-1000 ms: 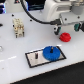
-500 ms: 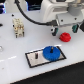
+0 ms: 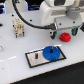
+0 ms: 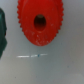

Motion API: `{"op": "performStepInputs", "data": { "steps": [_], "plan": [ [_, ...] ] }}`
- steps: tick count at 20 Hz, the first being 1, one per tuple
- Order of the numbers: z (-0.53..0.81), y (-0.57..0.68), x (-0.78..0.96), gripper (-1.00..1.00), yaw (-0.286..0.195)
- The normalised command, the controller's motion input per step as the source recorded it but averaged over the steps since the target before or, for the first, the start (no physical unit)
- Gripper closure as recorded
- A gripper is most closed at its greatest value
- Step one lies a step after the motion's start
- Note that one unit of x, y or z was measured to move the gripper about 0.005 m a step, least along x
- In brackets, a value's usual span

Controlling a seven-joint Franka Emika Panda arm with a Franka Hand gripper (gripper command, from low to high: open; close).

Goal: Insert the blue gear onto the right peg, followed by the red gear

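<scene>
Nothing among the parts has shifted since the earlier frames, and the arm has moved left and down towards the red gear. That red gear lies flat on the worktop on the right, about midway back — free, ready to be lifted. Directly over it hangs the pincer; the wrist view shows the red gear centred below, but how wide the jaws stand I cannot tell. Nearer the front edge, the blue gear already sits on the plate at the right peg's end — so the first step looks done.
</scene>
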Motion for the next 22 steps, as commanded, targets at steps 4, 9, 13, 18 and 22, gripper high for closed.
{"op": "performStepInputs", "data": {
  "steps": [4,9,13,18,22],
  "plan": [
    [-0.16,0.05,-0.05,-1.0,0.0],
    [-0.01,-0.03,0.24,-1.0,0.0],
    [-0.03,0.0,0.32,-1.0,0.0],
    [0.01,0.02,0.07,1.0,0.0],
    [0.03,0.09,0.06,1.0,0.0]
  ]
}}
